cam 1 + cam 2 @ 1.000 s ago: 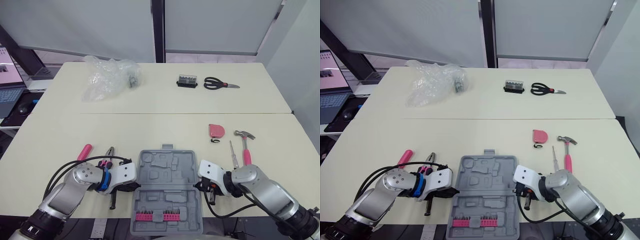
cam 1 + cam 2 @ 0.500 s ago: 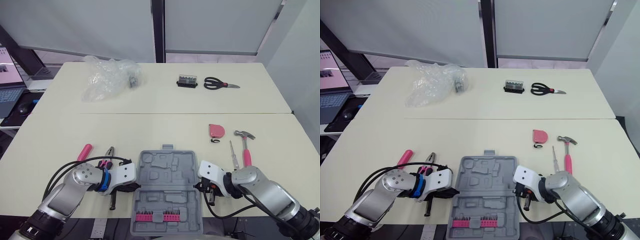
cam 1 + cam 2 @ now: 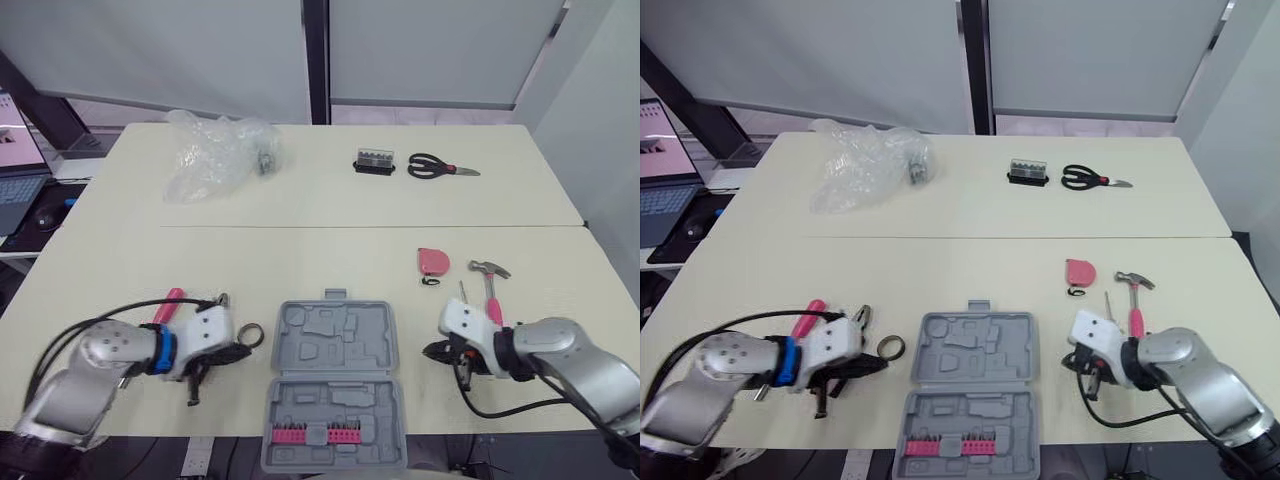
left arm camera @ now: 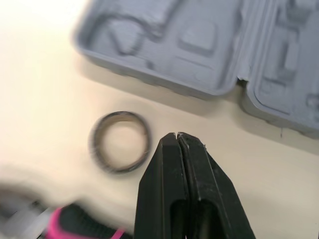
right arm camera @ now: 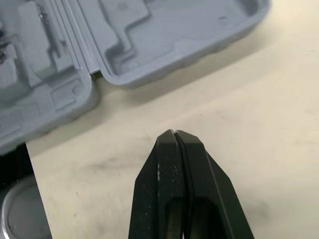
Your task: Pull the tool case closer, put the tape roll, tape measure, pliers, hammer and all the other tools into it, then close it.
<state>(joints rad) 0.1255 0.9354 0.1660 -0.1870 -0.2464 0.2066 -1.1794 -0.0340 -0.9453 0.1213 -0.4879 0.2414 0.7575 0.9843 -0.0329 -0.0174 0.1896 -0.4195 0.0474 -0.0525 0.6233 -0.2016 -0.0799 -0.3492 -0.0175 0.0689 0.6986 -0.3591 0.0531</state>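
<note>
The grey tool case (image 3: 335, 380) lies open near the table's front edge, with pink bits in its near half. My left gripper (image 3: 238, 351) is shut and empty just left of the case. A tape roll (image 4: 119, 141) lies on the table beside its tip. The pliers (image 3: 221, 299) lie partly under my left wrist, next to a pink-handled tool (image 3: 170, 301). My right gripper (image 3: 436, 351) is shut and empty to the right of the case. The pink tape measure (image 3: 432, 261), hammer (image 3: 490, 283) and a thin screwdriver (image 3: 462, 293) lie beyond it.
Black scissors (image 3: 440, 168) and a small bit box (image 3: 374, 162) rest on the far table. A crumpled plastic bag (image 3: 215, 155) sits at the far left. A laptop (image 3: 15, 180) stands on a side desk off the left edge.
Both grippers have drawn outward from the sides of the case, the left one to the left and the right one to the right. The tape roll now shows beside the left gripper.
</note>
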